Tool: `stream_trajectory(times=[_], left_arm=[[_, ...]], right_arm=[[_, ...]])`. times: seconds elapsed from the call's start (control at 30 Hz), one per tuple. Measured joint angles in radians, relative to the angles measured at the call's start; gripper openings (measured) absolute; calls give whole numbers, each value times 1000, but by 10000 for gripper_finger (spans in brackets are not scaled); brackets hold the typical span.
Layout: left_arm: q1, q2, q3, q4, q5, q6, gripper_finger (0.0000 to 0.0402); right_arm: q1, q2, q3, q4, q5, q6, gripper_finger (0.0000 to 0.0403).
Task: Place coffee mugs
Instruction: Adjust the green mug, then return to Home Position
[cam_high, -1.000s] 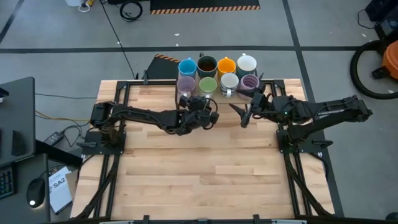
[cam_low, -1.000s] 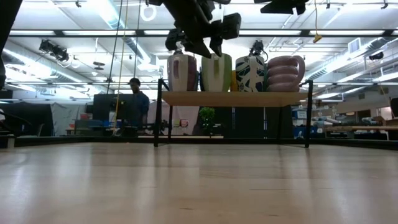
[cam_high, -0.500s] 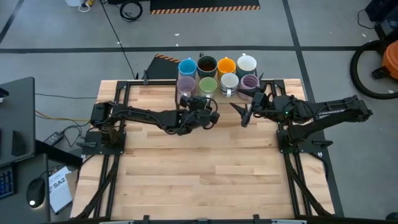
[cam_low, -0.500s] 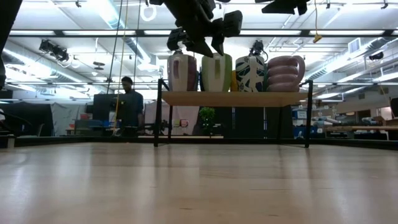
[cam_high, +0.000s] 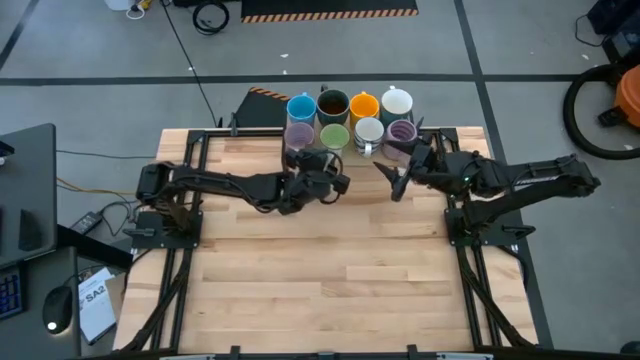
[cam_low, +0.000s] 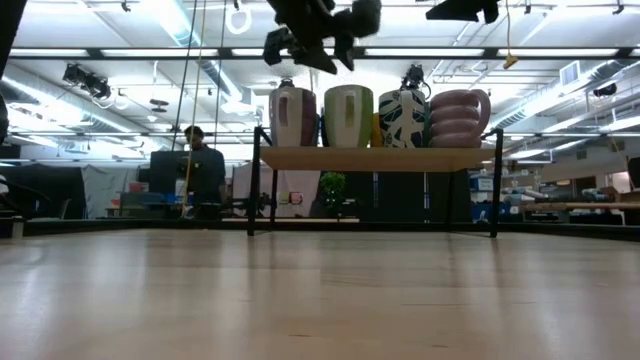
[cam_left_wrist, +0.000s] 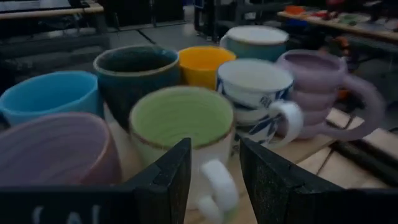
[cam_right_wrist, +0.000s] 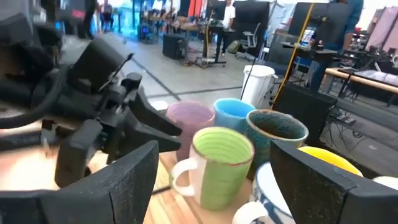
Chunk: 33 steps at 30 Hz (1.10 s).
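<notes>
All eight mugs sit bunched on a small raised shelf (cam_low: 375, 158) at the table's far edge. The left gripper (cam_high: 322, 180) hovers just in front of the green mug (cam_left_wrist: 181, 118) — fingers parted, nothing between them, the mug's handle facing the gap. The right gripper (cam_high: 393, 178) hangs spread wide and empty, near the lilac mug (cam_high: 401, 132) at the cluster's right end.

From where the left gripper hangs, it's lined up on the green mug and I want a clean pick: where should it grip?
Probably the handle: the green mug turns its white loop toward the open left gripper, clear of the others. Come from the table side; mugs crowd its other sides, so a rim pinch looks harder.
</notes>
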Motion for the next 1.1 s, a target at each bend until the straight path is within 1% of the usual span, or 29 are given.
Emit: stream_trajectory(times=[0.07, 0.13, 0.23, 0.33, 0.4, 0.47, 0.57, 0.73, 0.8, 0.93, 1.1], left_arm=[[3, -27, -1, -1, 41, 0, 142], [9, -61, -1, -4, 110, 0, 142], [17, -107, -1, -7, 231, 6, 142], [19, -140, -1, -16, 356, 66, 142], [19, -150, -1, -35, 434, 77, 142], [18, -153, -9, -34, 505, 70, 142], [13, -152, -24, -34, 561, 52, 142], [-8, -152, -25, -28, 571, 59, 142], [-12, -152, -25, -28, 586, 77, 142], [-11, -152, -25, -28, 670, 100, 142], [-10, -163, -26, -34, 708, 140, 142]], right_arm=[[-7, -27, 0, -7, -10, 27, 311], [-18, -56, 0, -28, -60, 58, 310], [-46, -102, 0, -97, -206, 127, 308], [-74, -133, 0, -179, -348, 191, 300], [-86, -146, 0, -223, -413, 203, 293], [-92, -155, 0, -261, -452, 204, 283], [-93, -169, 0, -292, -470, 204, 269], [-93, -209, 0, -315, -509, 212, 238], [-93, -225, 0, -338, -511, 218, 224], [-93, -246, -2, -358, -511, 231, 200], [-93, -279, -49, -347, -506, 283, 186]])
